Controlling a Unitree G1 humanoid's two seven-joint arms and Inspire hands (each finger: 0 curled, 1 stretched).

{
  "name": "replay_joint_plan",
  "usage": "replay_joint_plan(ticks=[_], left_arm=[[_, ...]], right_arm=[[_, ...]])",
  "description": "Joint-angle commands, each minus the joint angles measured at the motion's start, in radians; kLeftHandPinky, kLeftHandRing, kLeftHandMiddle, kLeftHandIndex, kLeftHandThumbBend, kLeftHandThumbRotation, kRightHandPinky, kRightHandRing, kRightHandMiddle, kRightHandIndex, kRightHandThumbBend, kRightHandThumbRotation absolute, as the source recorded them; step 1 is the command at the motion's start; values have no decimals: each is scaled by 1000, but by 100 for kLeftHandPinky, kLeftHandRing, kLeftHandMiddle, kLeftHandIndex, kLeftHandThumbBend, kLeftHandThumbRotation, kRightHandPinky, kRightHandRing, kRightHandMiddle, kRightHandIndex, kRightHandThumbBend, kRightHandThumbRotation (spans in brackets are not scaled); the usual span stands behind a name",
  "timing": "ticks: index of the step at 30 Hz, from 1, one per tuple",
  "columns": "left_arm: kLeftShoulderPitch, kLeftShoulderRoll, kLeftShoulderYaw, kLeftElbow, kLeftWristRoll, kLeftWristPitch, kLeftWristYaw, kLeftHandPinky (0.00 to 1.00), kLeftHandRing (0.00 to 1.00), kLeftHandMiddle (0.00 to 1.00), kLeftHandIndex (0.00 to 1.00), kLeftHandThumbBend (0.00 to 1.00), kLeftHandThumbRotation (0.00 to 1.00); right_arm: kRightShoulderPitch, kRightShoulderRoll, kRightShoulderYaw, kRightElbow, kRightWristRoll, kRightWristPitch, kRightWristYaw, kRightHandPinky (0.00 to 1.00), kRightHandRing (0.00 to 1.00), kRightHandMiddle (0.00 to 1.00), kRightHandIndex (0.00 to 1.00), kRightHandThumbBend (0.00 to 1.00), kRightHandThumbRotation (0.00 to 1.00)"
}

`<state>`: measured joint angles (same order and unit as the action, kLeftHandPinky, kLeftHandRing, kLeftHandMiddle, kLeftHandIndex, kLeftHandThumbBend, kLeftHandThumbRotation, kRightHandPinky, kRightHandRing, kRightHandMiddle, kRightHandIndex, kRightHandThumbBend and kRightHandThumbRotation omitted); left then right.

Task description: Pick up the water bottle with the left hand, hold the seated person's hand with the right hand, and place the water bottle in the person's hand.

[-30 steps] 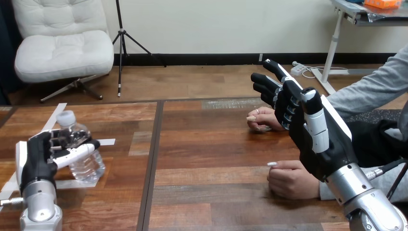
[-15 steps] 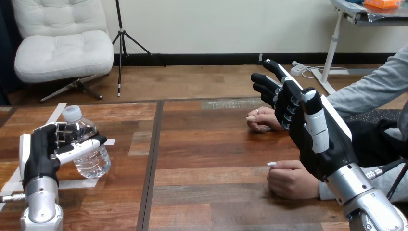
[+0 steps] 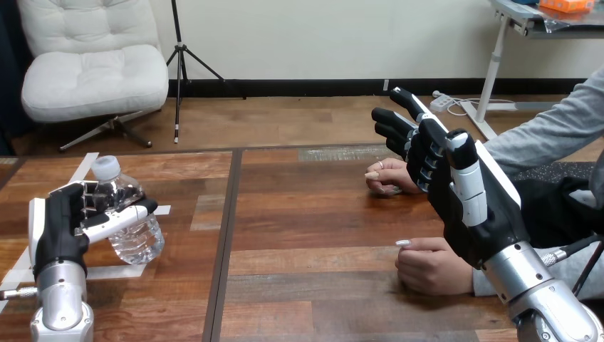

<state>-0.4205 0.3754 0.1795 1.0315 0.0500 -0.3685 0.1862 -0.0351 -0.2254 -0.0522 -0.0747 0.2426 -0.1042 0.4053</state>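
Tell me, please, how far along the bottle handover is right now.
Done: the left hand grips the water bottle, tilted. In hand: the right hand is raised, open, by the person's near hand, not holding it. Left: hold that hand, place the bottle in it.

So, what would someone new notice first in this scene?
The robot's right hand, open and raised above the table at the right, dominates the view. The person's far hand and near hand rest on the table beside it. At the left, the left hand grips a tilted water bottle.
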Motion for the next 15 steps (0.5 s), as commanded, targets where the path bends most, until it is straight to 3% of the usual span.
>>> replay_joint_plan(ticks=[1,15], left_arm=[[-48,12,1,-24,3,-28,10,35,39,44,45,71,0],[-44,14,5,-29,-4,-36,-1,36,40,44,46,70,0]], right_arm=[[-32,6,-15,-45,17,-11,-9,100,95,92,98,100,100],[-37,7,-15,-28,12,-28,-4,100,94,92,98,100,100]])
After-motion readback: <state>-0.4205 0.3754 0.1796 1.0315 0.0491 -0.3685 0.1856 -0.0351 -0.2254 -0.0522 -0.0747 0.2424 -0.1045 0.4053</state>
